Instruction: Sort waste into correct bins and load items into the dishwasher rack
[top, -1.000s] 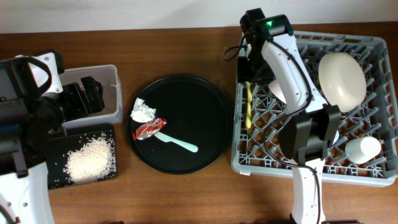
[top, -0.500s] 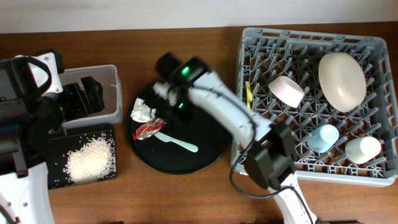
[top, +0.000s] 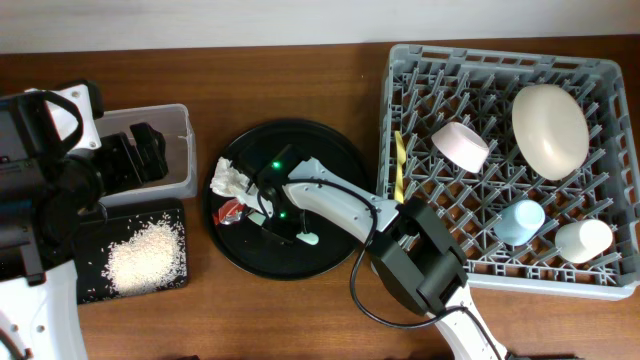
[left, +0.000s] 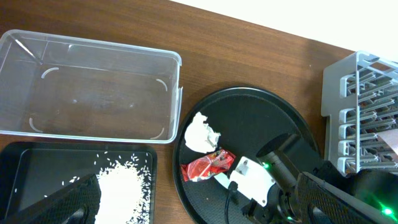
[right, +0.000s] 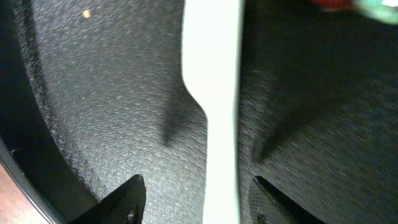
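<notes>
The right gripper (right: 196, 202), fingers spread, is straddling the mint green spoon (right: 211, 62); closing off-centre is risking snagging the red wrapper (top: 232, 210) at nine o'clock.

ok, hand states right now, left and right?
Left hand: open, holding nothing.
Right hand: open, straddling the mint green spoon handle, not gripping it yet.

Looks pebbled and matt on the round black tray (right: 93, 93), smooth plastic on the mint green spoon (right: 211, 62). Shines crinkled and foil-like on the red wrapper (left: 208, 167). Shows soft crumpled paper in the tissue (left: 200, 132), clear glossy plastic in the tub (left: 93, 93), matt grey plastic in the rack (top: 540, 285), smooth brown wood on the table (top: 300, 80).
</notes>
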